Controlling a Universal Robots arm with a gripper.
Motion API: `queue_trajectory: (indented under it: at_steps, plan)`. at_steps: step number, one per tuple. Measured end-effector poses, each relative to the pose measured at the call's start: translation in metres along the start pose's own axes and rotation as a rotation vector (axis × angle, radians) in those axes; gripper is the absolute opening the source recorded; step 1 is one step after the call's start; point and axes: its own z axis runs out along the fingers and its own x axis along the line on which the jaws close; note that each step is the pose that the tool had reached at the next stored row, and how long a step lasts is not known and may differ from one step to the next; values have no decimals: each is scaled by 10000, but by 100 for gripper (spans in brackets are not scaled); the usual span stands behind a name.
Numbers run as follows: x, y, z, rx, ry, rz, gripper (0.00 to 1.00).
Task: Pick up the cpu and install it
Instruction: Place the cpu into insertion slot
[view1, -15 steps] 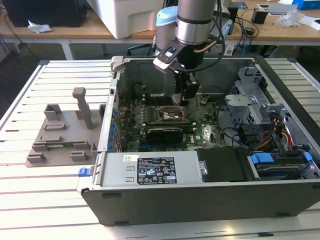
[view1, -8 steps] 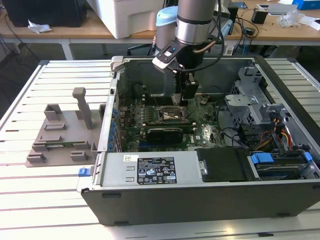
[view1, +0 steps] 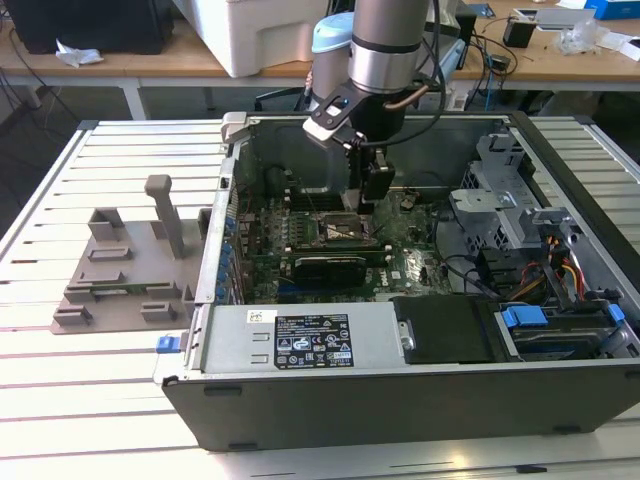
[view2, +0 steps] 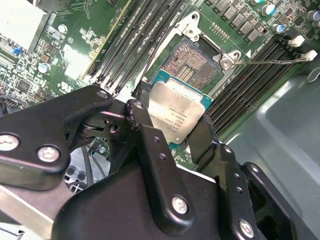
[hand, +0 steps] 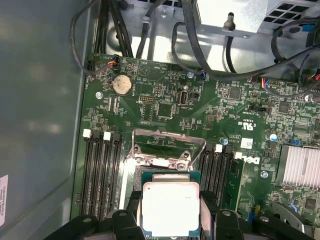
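The claw (view2: 172, 127) is clamping the cpu (view2: 176, 111) by two opposite edges. Its black fingers (view2: 141, 125) are standing only as far apart as the chip is wide, and the silvery lid is facing the wrist in both wrist views. The chip is hanging flat over the motherboard (hand: 165, 100) inside the open computer case (view1: 400, 390), which is lying on the slatted desk (view1: 110, 400).

The relation that matters is chip to socket (view2: 192, 62). The socket is lying just beneath the claw, with its contact field uncovered and its metal frame (hand: 160, 158) swung open. In the second wrist view part of that field is showing past the chip's far edge, so I am judging the cpu to be not yet seated. Whether it is touching the socket I cannot tell. The chip's edges are running roughly parallel to the socket's, between the banks of memory slots (hand: 100, 175).

In the exterior view the claw's tip is sitting at about two o'clock of the socket, and a grey fixture (view1: 120, 270) is resting on the desk at nine o'clock of the case.
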Motion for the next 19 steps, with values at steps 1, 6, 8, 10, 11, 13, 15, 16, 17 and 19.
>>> queue_trajectory:
  at_steps: [1,6,8,10,11,13,15,16,17,19]
  plan:
    - [0,0,6,0,0,0,55]
    - [2,0,42,-1,0,0,55]
    - [3,1,61,-1,0,0,55]
    - [3,1,81,-1,0,0,55]
    - [4,2,102,0,-1,0,55]
    - [13,4,140,0,-2,9,55]
    - [30,8,176,1,-3,15,55]
    - [36,9,184,1,-2,14,55]
    - [43,10,192,0,-1,15,55]
    - [63,13,236,2,-2,27,55]
